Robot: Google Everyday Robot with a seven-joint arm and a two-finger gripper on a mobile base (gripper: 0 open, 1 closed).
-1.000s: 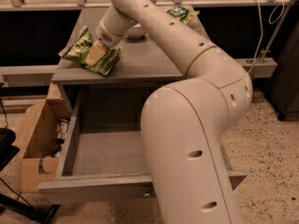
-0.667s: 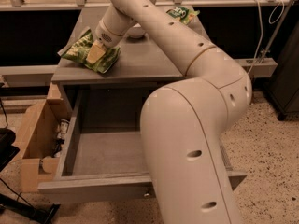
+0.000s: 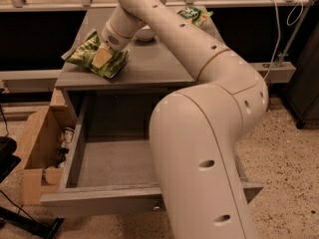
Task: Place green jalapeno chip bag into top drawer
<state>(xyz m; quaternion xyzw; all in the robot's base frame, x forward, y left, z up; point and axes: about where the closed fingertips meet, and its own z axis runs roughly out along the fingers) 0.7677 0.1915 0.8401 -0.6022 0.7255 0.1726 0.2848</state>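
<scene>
The green jalapeno chip bag (image 3: 88,50) lies crumpled on the left part of the grey counter top (image 3: 149,66). My gripper (image 3: 102,57) is down on the bag's middle, touching it, with the arm reaching in from the right. The top drawer (image 3: 107,163) is pulled out below the counter, its plain grey inside showing nothing in it. Its small metal knob (image 3: 157,208) shows on the front, beside my arm. My arm hides the drawer's right part.
A deeper-green bag (image 3: 196,15) lies at the back right of the counter. A white bowl (image 3: 144,34) sits behind my arm. An open cardboard box (image 3: 37,151) with small items stands on the floor left of the drawer. A dark cabinet (image 3: 305,78) stands at the right.
</scene>
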